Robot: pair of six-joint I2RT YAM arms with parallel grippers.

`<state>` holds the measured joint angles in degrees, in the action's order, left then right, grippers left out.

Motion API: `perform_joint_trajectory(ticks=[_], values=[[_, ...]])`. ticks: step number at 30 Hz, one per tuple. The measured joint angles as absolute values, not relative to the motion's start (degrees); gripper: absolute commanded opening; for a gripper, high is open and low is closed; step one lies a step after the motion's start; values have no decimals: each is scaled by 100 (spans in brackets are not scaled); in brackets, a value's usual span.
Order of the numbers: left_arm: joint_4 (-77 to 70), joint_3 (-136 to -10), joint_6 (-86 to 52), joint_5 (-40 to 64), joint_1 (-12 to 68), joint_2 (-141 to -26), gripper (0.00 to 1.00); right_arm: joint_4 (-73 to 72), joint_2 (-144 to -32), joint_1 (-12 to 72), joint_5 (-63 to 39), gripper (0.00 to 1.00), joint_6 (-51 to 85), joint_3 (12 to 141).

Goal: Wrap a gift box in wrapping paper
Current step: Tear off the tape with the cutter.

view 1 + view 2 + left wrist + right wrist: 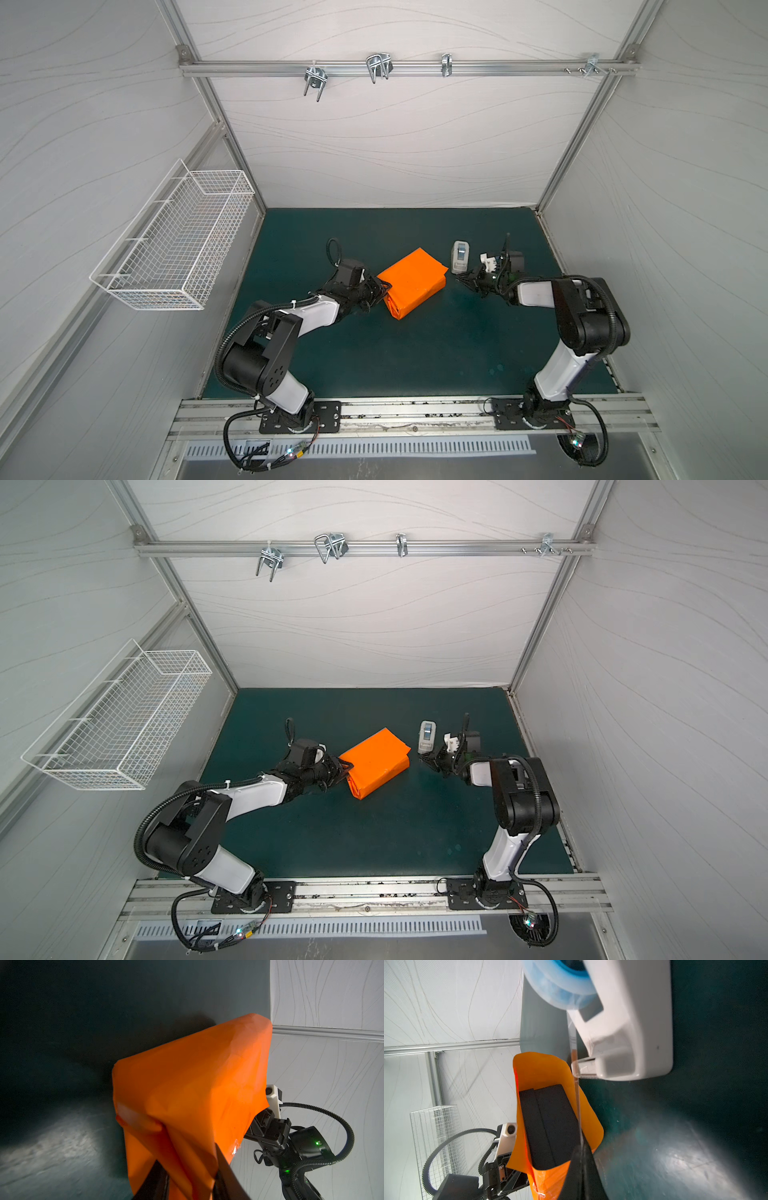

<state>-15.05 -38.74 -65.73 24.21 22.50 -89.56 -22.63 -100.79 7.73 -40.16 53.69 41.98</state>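
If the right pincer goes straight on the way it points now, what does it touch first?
Probably the open end of the orange paper, ahead of the right pincer, which holds tape; the black box sits inside the paper. Depth is unclear.

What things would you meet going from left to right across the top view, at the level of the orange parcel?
Wire basket → left tool → wrapping paper → tape dispenser. The right tool overlaps the dispenser, so it is left out.
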Motion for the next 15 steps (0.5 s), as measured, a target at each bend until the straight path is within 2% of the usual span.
perform_joint_trajectory(ticks=[15], values=[[-1511, -3872, -6573, 2421, 2250, -8956, 32, -2473, -10143, 790, -3970, 0, 5424, 4029]])
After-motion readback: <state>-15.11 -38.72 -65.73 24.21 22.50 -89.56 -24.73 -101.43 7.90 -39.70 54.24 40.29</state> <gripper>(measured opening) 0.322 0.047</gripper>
